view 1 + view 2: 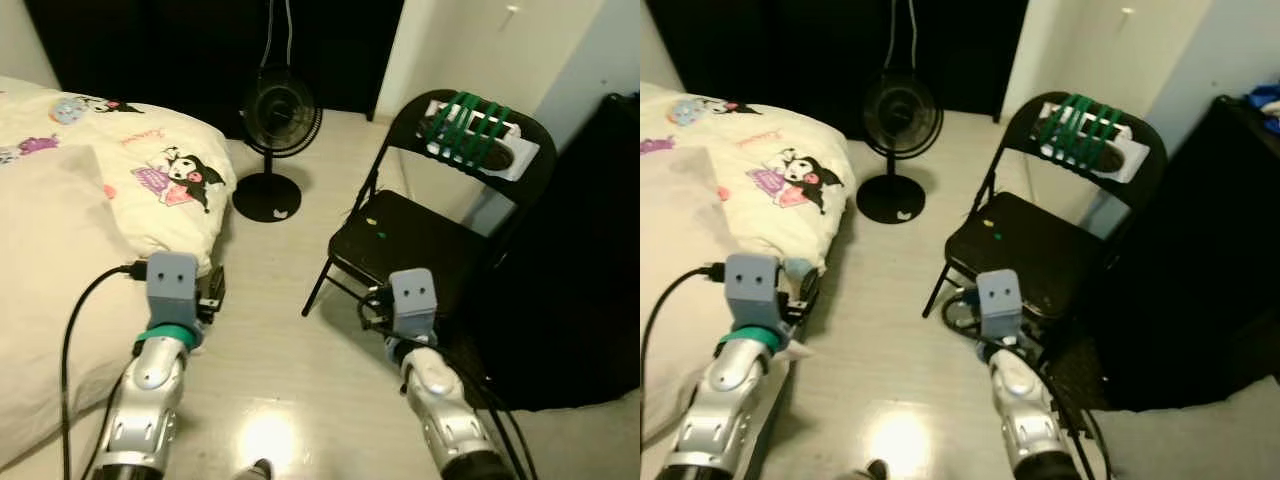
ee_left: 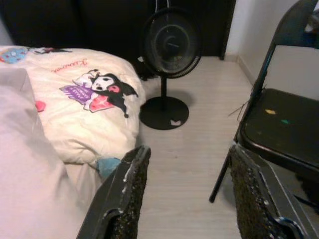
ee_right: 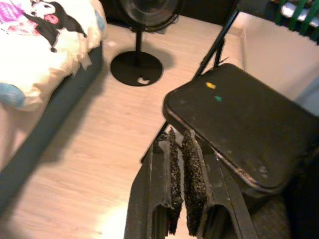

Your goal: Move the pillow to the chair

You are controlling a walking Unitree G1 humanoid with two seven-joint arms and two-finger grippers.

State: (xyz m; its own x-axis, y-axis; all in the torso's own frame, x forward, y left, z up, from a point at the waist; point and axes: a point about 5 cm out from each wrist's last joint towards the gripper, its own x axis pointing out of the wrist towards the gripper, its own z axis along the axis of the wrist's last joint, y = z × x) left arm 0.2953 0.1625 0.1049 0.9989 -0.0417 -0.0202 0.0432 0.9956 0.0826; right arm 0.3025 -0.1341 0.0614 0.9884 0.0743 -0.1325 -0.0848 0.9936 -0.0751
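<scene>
The bed [image 1: 60, 300] fills the robot's left side, draped with a cream cartoon-print quilt [image 1: 150, 170]; the pillow [image 1: 50, 240], a plain pale cushion, lies on top of it toward the left edge, untouched and not yet lifted. The black folding chair [image 1: 420, 240] stands to the right across a strip of pale floor [image 1: 270, 350], its seat bare but for two small coloured marks, a white block strapped in green bands [image 1: 480, 135] fixed to its backrest. A standing fan [image 1: 280, 120] sits between bed and chair, near the far wall. The left pincer [image 2: 184, 194] hovers at the bed's edge with its fingers spread wide, holding nothing; the right pincer [image 3: 183, 179] hangs over the chair's front corner with its pads pressed together, also empty. Risks as judged: a one-sided grab on so large and soft an item could let it sag and slip free in transit; the swing toward the seat passes near the fan, which could be knocked over; a cable [image 1: 80, 300] trails over the bedding by the left arm and could snag; the seat is small, so a poorly centred pillow may slide off
</scene>
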